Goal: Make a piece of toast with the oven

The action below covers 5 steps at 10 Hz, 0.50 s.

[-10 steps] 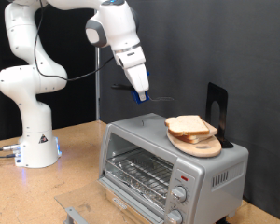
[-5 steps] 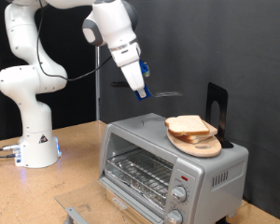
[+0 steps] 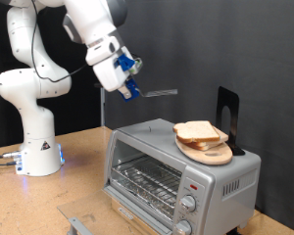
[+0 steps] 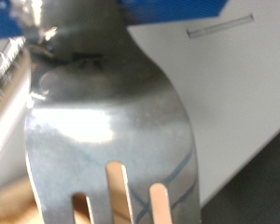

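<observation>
Slices of pale toast (image 3: 198, 131) are stacked on a round wooden plate (image 3: 210, 152) on top of the silver oven (image 3: 152, 147). The oven's wire rack (image 3: 142, 179), two knobs (image 3: 189, 204) and red mark (image 3: 191, 183) face the exterior view's bottom. My gripper (image 3: 128, 84), with blue fingers, is up in the air to the exterior view's left of the toast, above the oven's left end. It is shut on a metal spatula (image 3: 159, 93) that points towards the exterior view's right. The spatula (image 4: 112, 112) fills the wrist view, its slotted blade close to the camera.
The robot's white base (image 3: 34, 147) stands on the wooden table (image 3: 83, 162) at the exterior view's left. A black stand (image 3: 226, 111) rises behind the plate. The oven's open glass door is folded down in front of the oven.
The arm has swung up and towards the exterior view's left, carrying the spatula away from the toast on the plate. The toast and oven have not moved.
</observation>
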### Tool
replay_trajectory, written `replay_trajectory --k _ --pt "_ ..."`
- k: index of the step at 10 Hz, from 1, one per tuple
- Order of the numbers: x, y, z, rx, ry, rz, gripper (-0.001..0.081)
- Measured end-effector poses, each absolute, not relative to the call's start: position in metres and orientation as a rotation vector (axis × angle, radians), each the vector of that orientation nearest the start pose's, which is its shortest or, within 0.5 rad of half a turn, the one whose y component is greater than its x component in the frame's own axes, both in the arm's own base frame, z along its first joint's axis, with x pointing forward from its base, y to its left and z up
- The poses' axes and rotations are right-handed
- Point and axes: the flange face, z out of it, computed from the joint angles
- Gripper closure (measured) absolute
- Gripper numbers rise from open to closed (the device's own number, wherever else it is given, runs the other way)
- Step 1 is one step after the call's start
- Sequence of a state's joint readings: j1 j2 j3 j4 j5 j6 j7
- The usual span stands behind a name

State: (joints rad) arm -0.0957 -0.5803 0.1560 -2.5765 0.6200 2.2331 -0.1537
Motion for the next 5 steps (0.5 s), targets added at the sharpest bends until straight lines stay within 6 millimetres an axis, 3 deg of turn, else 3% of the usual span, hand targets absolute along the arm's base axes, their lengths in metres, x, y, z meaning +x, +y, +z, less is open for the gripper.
replay_trajectory --k 3,5 --pt "0.376 -0.011 0.465 -2.745 0.263 -0.133 0.0323" --pt "0.369 -0.037 0.459 -2.748 0.283 -0.102 0.0323"
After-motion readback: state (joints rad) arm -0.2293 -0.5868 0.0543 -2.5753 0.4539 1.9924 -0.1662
